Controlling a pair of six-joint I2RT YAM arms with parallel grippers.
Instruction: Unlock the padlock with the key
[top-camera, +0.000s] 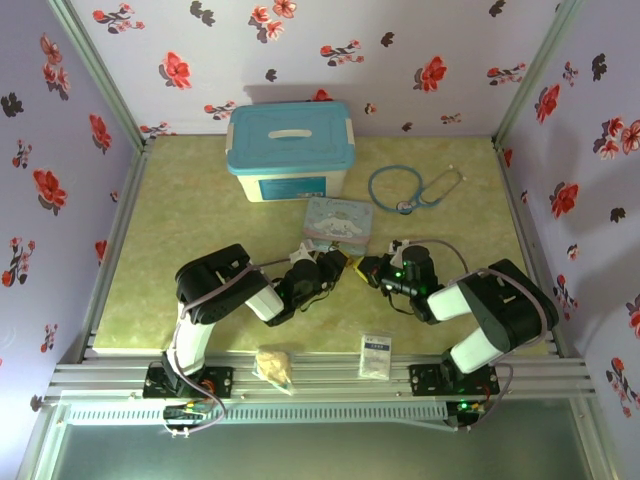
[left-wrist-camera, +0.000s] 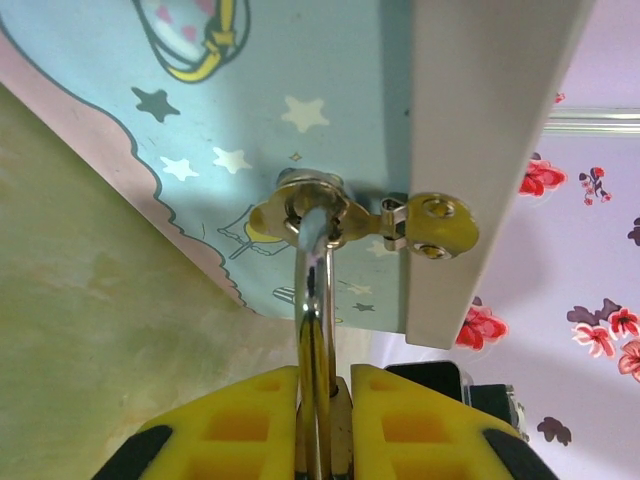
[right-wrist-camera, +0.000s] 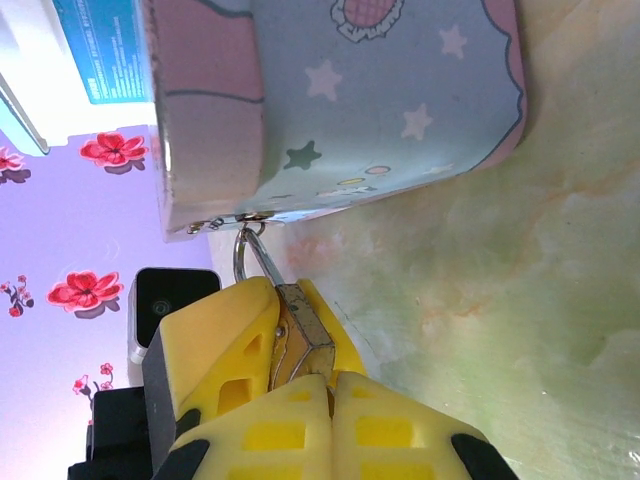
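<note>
- Padlock (right-wrist-camera: 303, 340): hanging by its silver loop (left-wrist-camera: 312, 290) from the clasp (left-wrist-camera: 345, 215) at the near edge of the pastel tin (right-wrist-camera: 400, 100), which is sitting on the counter (right-wrist-camera: 520, 300).
- Lying long-ways from the clasp toward the right pincer (right-wrist-camera: 328, 385), bottom end pointing right at those tips.
- Left pincer (left-wrist-camera: 322, 385): squeezing tight on the padlock from the sides, loop poking out between the yellow fingers.
- Right pincer: pressing its two fingers together and touching the padlock's bottom end, so sitting nearest to the keyhole side.
- Key: too small or too hidden to spot; maybe pinched inside the right pincer, but not possible to tell.
- Next, probably needing a tiny push and turn along that same long line, without bumping the tin.
</note>
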